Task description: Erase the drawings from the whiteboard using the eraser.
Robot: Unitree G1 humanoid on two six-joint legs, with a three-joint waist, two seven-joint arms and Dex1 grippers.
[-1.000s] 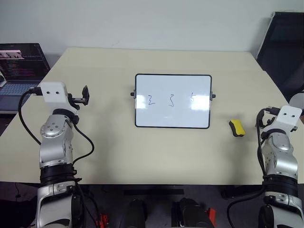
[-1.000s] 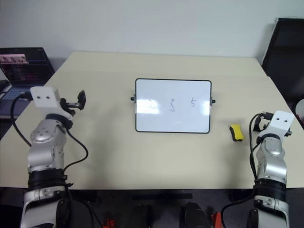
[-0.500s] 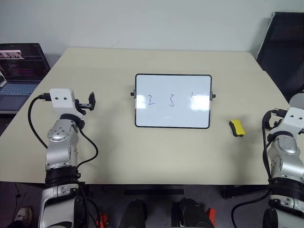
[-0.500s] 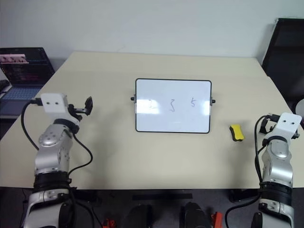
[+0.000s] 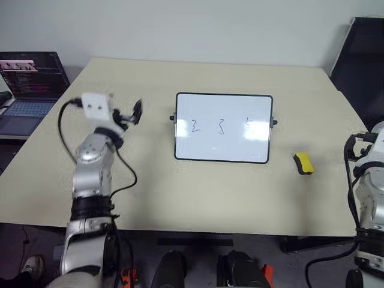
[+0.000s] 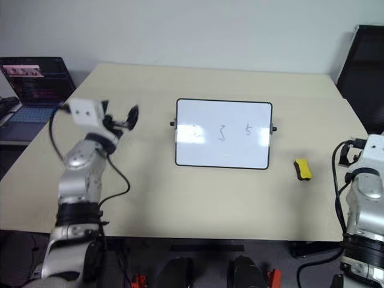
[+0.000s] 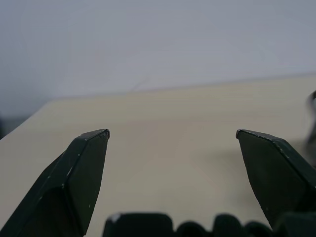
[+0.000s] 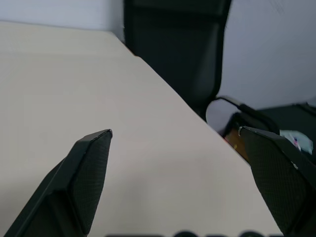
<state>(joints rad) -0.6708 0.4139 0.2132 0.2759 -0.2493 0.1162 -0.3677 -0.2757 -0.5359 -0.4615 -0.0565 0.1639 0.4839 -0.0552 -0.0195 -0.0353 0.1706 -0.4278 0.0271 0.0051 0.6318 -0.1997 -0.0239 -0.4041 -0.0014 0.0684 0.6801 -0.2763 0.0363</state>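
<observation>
Yellow and small, the eraser (image 5: 303, 163) lies alone on the beige table (image 5: 180, 192), just right of the whiteboard (image 5: 224, 127) and not touched by any claw. From this I judge that the task is hardly begun: the drawings (image 5: 221, 126), three thin dark marks in a row, are all on the white surface, and the eraser is not yet picked up. Picking it up and wiping all three marks is left to do.

The left gripper (image 7: 173, 140) hangs above the table well left of the board, its black fingers (image 7: 84, 173) spread apart with nothing between them. The right gripper (image 8: 175, 143) is released too, fingers wide and empty, looking past the table edge toward a black chair (image 8: 177, 44).

In the head views the right arm is cut off by the frame, but its fingers still show there. The marks are thin but look like the digits 2, 3 and 5. A laptop (image 5: 30, 84) sits far left, partly cut off.
</observation>
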